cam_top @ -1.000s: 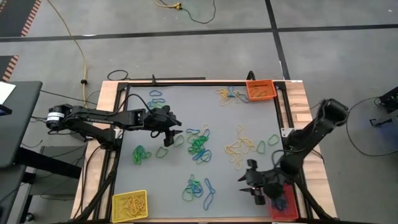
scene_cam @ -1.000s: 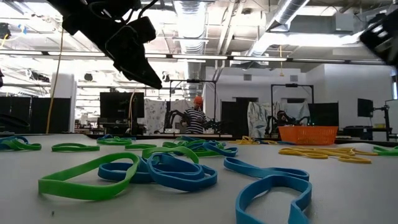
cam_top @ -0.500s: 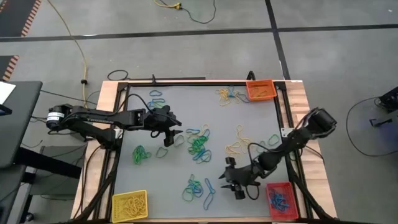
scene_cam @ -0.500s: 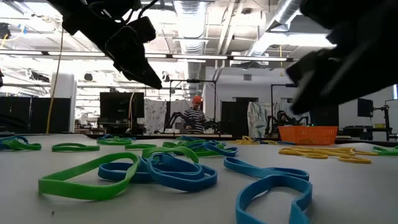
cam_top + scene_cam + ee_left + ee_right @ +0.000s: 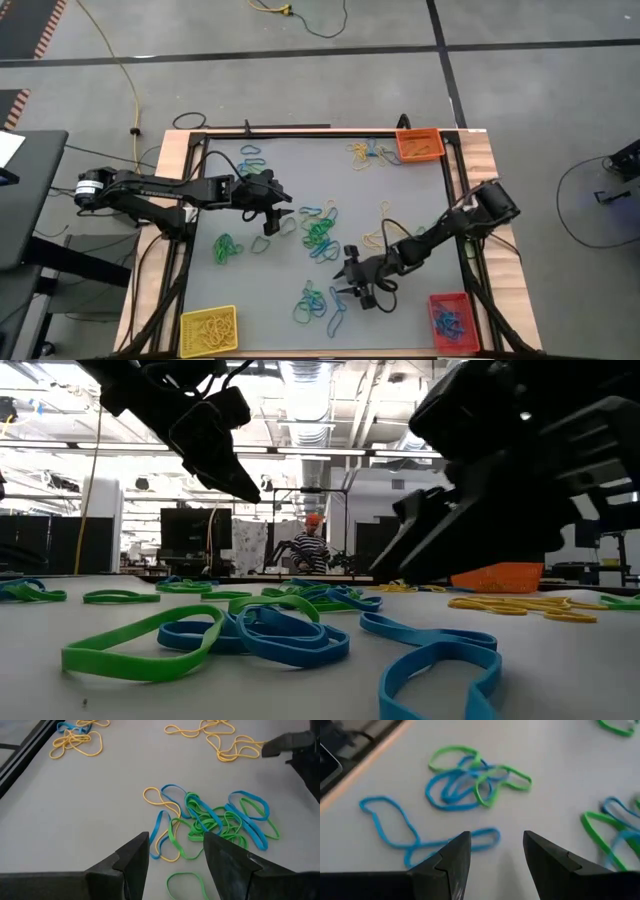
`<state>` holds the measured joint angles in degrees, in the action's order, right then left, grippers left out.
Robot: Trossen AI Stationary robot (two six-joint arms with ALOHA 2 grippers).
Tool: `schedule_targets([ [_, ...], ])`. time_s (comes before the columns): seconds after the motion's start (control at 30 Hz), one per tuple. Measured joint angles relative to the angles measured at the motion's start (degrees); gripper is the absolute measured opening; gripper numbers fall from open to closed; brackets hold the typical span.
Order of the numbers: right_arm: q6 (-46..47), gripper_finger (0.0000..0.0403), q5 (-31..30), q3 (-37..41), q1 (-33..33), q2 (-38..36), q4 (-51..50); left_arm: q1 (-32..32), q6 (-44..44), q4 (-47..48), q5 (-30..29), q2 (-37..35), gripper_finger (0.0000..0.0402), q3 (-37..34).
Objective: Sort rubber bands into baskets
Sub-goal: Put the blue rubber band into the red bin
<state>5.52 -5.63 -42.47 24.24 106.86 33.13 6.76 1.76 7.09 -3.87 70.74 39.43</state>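
Note:
Yellow, green and blue rubber bands lie loose on the grey mat; one green-and-blue heap is at mid-table and another is nearer the front. The yellow basket sits at the near left corner, the red one at the near right, the orange one at the far right. My right gripper hangs open low over the mat, just right of a long blue band and the front heap. My left gripper hovers open left of the middle heap.
A raised black frame borders the mat on wooden edging. Yellow bands lie at the right and by the orange basket. A green band lies at the left. A yellow cable runs across the floor beyond.
My right gripper has swung from over the red basket toward the table's left, come down close to the mat and rolled at the wrist, staying open. It now stands beside the front heap of bands. No band has moved.

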Motion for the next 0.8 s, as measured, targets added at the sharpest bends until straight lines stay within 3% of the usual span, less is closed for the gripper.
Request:
schedule_targets([
  [0.3, -1.3, 0.0209, 7.4, -2.9, -2.3, 6.2, 3.0, 0.0, 0.0, 0.0, 0.0, 0.0, 0.0178, 0.0],
  [0.47, -3.3, 0.0195, 7.5, -6.0, -2.3, 9.3, 2.0, 0.0, 0.0, 0.0, 0.0, 0.0, 0.0178, 0.0],
  [0.57, -4.3, 0.0149, 8.0, -6.7, -2.3, 9.3, -0.3, 0.0, 0.0, 0.0, 0.0, 0.0, 0.0178, 0.0],
  [0.73, -4.9, 0.003, 10.3, -6.9, -2.7, 8.4, -3.6, 0.0, 0.0, 0.0, 0.0, 0.0, 0.0178, 0.0],
  [0.8, -4.9, 0.0021, 11.5, -6.9, -3.0, 7.9, -4.6, 0.0, 0.0, 0.0, 0.0, 0.0, 0.0178, 0.0],
])
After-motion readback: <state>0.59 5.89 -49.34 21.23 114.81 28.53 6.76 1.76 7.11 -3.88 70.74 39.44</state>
